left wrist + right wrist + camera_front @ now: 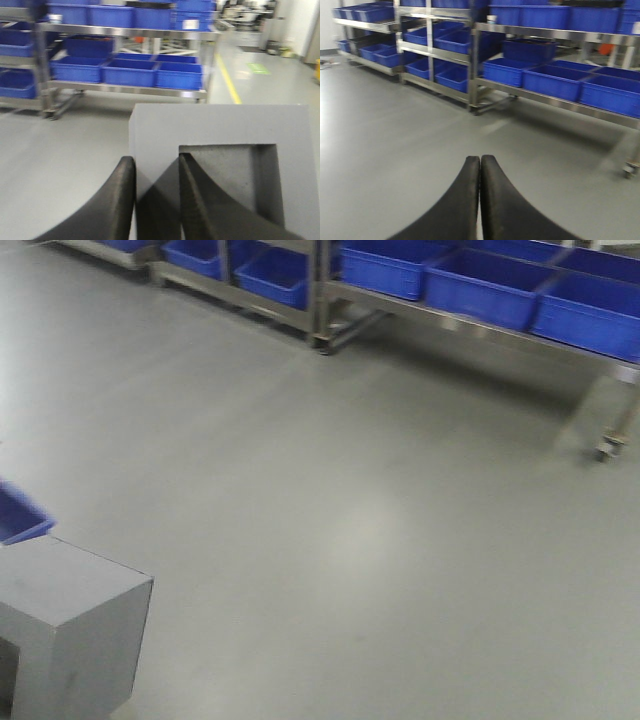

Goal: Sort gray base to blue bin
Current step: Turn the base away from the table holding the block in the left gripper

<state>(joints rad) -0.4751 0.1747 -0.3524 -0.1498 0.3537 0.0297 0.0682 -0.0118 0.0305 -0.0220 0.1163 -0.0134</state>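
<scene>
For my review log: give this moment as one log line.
left end effector: shut on gray base wall | right end effector: shut, empty | blue bins: on racks

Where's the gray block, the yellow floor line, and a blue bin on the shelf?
gray base [215, 122]: left wrist view, flat face above the recess.
yellow line [230, 82]: left wrist view, middle of the stripe.
blue shelf bin [130, 77]: left wrist view, front wall.

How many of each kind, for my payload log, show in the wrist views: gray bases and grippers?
gray base: 1
grippers: 2 (left gripper clamped on the base's wall; right gripper shut, empty)
Total: 3
</scene>
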